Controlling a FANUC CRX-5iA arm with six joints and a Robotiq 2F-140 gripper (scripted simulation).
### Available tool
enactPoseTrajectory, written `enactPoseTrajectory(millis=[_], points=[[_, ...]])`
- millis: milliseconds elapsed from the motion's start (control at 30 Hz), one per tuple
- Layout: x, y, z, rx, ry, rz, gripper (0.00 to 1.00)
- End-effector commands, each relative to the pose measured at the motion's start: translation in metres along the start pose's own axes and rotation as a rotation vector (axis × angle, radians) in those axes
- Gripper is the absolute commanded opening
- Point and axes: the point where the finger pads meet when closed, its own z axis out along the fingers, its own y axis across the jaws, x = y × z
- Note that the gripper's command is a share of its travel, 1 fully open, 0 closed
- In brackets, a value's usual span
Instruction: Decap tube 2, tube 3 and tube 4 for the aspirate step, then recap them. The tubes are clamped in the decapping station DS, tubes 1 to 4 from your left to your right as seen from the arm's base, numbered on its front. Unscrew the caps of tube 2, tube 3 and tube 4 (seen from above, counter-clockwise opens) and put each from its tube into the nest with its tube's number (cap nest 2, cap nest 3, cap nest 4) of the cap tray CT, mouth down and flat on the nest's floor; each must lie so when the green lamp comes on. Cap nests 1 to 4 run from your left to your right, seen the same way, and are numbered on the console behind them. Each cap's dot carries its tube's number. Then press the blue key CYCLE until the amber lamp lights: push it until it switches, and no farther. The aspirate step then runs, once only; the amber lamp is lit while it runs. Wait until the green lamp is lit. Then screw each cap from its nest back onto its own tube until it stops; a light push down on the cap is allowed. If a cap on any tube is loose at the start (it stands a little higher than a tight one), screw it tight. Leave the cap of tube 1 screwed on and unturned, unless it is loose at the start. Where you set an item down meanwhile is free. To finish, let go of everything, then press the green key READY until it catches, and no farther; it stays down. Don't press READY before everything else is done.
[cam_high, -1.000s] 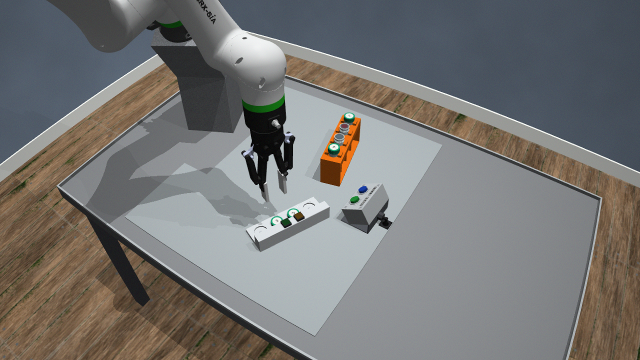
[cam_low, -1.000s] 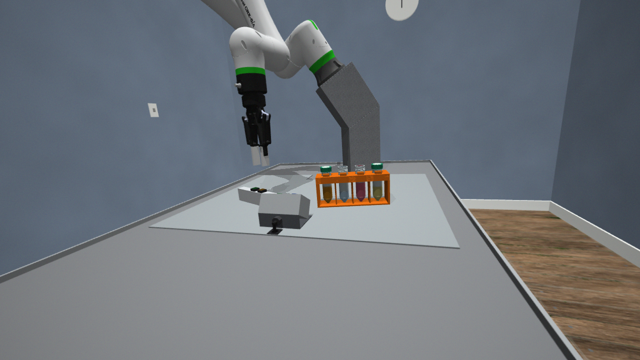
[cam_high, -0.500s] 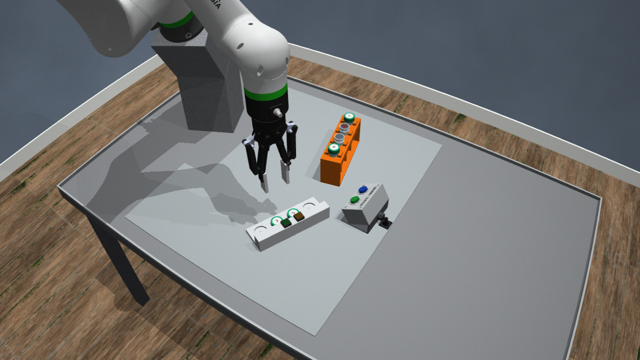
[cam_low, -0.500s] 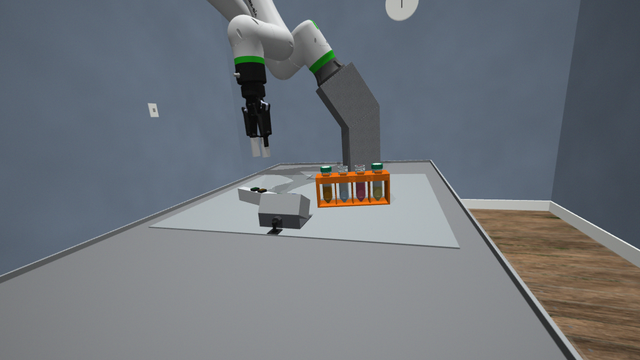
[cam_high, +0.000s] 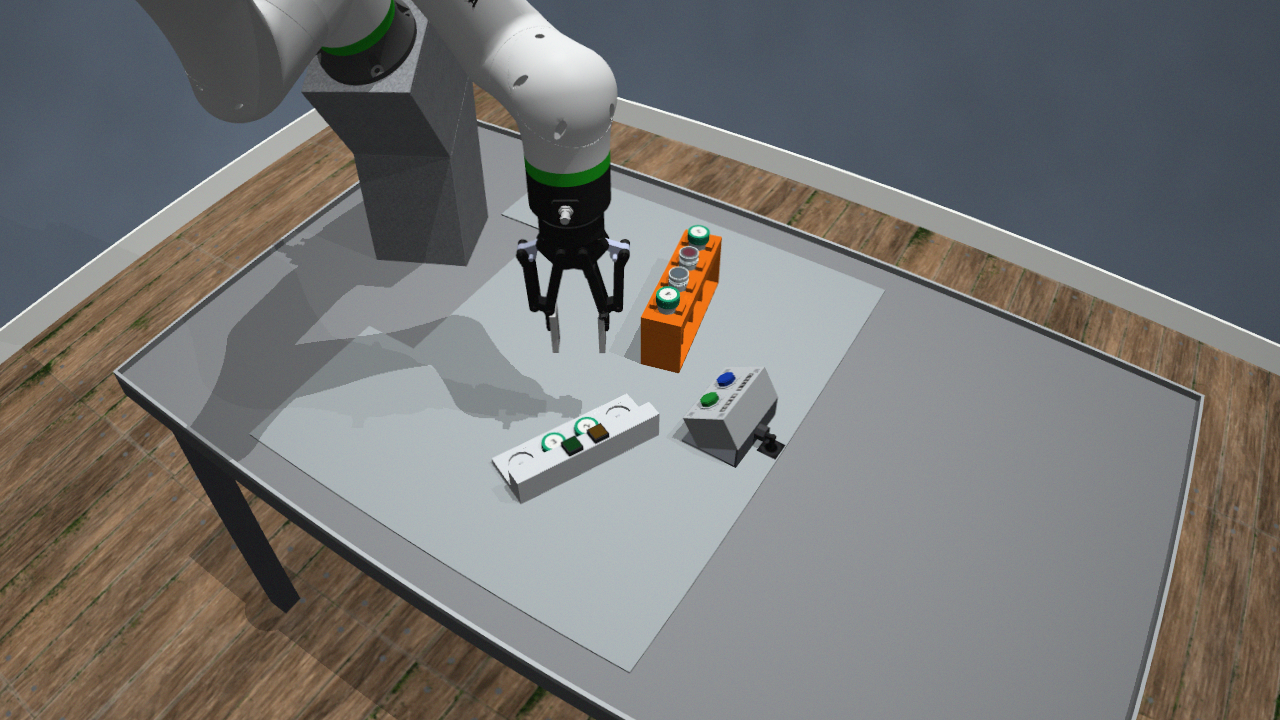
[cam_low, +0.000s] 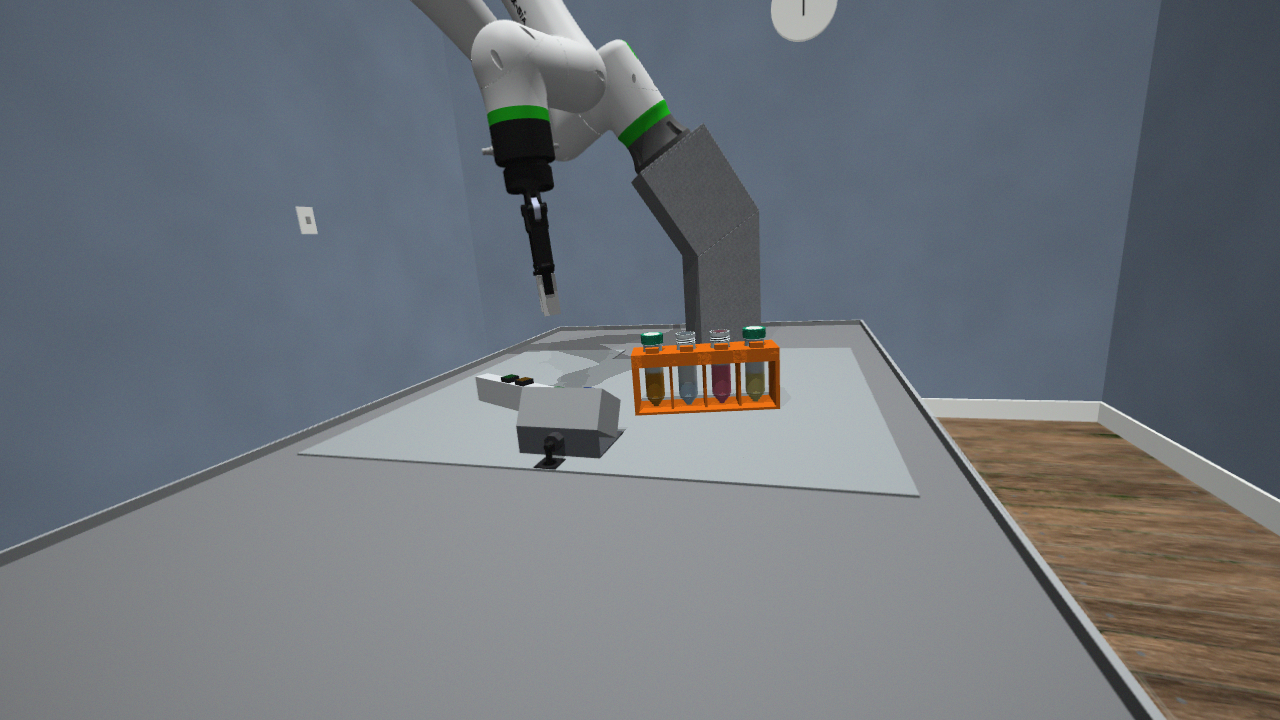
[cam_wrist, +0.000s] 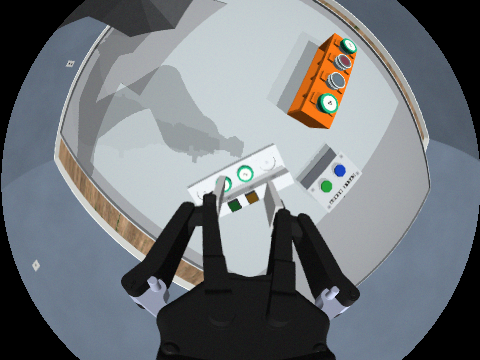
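Note:
The orange decapping station (cam_high: 680, 300) holds four tubes. The two end tubes carry green caps: tube 1 at the far end (cam_high: 698, 235) and tube 4 at the near end (cam_high: 666, 295). The two middle tubes (cam_high: 684, 265) stand open. The white cap tray (cam_high: 575, 445) has a green cap in each of its two middle nests (cam_high: 586, 425) (cam_high: 553, 440); the end nests are empty. My gripper (cam_high: 577, 344) hangs high above the mat between tray and station, open and empty. It also shows in the wrist view (cam_wrist: 243, 196) above the tray (cam_wrist: 242, 183).
The grey key box (cam_high: 729, 413) with the blue key (cam_high: 725, 377) and green key (cam_high: 709, 399) stands right of the tray. The tray's two lamps (cam_high: 585, 439) look dark. The arm's grey pedestal (cam_high: 402, 143) stands at the back left.

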Motion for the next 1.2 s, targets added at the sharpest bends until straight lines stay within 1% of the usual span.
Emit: enactPoseTrajectory(millis=[0, 33, 100, 133, 167, 200, 233, 267, 300, 333, 467, 533, 567, 667, 700, 767, 867, 967, 1033, 1133, 1167], points=[[0.016, 0.014, 0.001, -0.006, -0.051, 0.238, 0.35], [0.023, 0.019, 0.001, -0.008, -0.049, 0.309, 0.35], [0.023, 0.019, 0.001, -0.008, -0.051, 0.321, 0.35], [0.029, 0.025, 0.002, -0.011, -0.051, 0.405, 0.35], [0.029, 0.025, 0.002, -0.011, -0.051, 0.405, 0.35], [0.036, 0.03, 0.002, -0.013, -0.05, 0.488, 0.35], [0.036, 0.03, 0.002, -0.013, -0.05, 0.488, 0.35], [0.042, 0.035, 0.002, -0.014, -0.048, 0.563, 0.35], [0.042, 0.035, 0.002, -0.015, -0.05, 0.571, 0.35], [0.049, 0.04, 0.003, -0.015, -0.046, 0.637, 0.35], [0.049, 0.04, 0.003, -0.017, -0.049, 0.655, 0.35], [0.062, 0.051, 0.003, -0.021, -0.048, 0.821, 0.35], [0.068, 0.056, 0.004, -0.022, -0.048, 0.845, 0.35], [0.081, 0.067, 0.004, -0.022, -0.048, 0.845, 0.35], [0.081, 0.067, 0.004, -0.022, -0.048, 0.845, 0.35], [0.094, 0.077, 0.005, -0.022, -0.048, 0.845, 0.35], [0.1, 0.082, 0.005, -0.022, -0.048, 0.845, 0.35], [0.12, 0.098, 0.006, -0.022, -0.048, 0.845, 0.35], [0.12, 0.098, 0.006, -0.022, -0.048, 0.845, 0.35], [0.139, 0.114, 0.007, -0.022, -0.048, 0.845, 0.35], [0.142, 0.116, 0.008, -0.022, -0.048, 0.845, 0.35]])
